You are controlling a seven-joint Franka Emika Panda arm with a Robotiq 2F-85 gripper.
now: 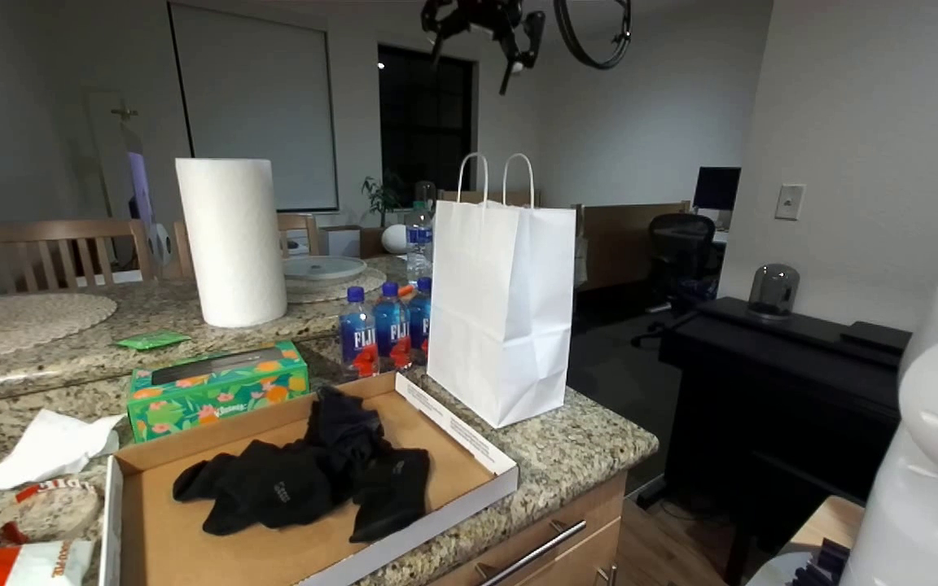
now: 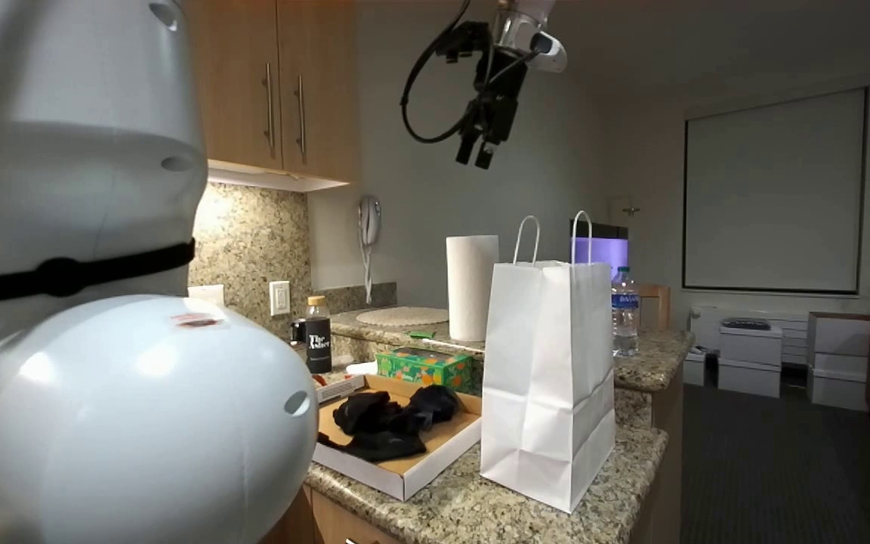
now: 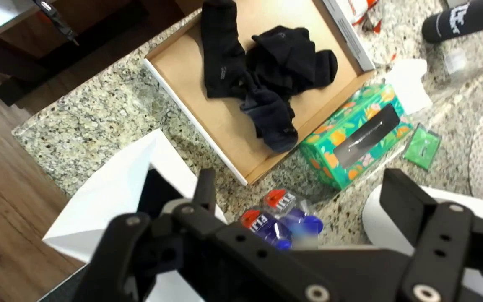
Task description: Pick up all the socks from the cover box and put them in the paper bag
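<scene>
Several black socks lie in a loose heap in the brown cover box; in the wrist view the socks spread over the middle of its floor. On the counter beside it stands the white paper bag, upright with both loop handles raised. My gripper hangs high above the counter, well over the bag's handles in both exterior views. Seen in the wrist view, the gripper is open, its fingers wide apart and nothing between them. Part of the bag shows behind one finger; most of its inside is hidden.
A green tissue box touches or nearly touches the tray's back side. Blue-capped water bottles stand between it and the bag. A tall paper towel roll rises behind on the raised ledge. The counter's edge lies close to the bag.
</scene>
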